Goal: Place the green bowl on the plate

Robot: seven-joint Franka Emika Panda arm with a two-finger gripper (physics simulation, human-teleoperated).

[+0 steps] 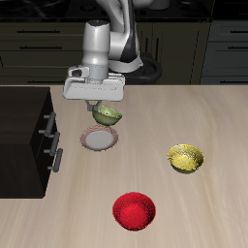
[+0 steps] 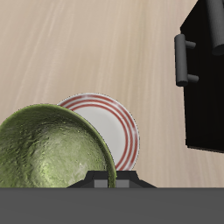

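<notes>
The green bowl (image 1: 108, 116) hangs over the plate (image 1: 100, 140), apparently clear of it, beside the cabinet (image 1: 26, 140).

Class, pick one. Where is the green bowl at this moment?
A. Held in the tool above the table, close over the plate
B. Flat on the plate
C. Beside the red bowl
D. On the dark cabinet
A: the tool grips the green bowl, lifted just above the plate.

Olive-green bowl (image 2: 51, 150), red-ringed plate (image 2: 116, 125)

A simulated kitchen: dark drawer cabinets (image 1: 184, 44) line the back behind a pale wooden table (image 1: 194, 116) set with bowls.
</notes>
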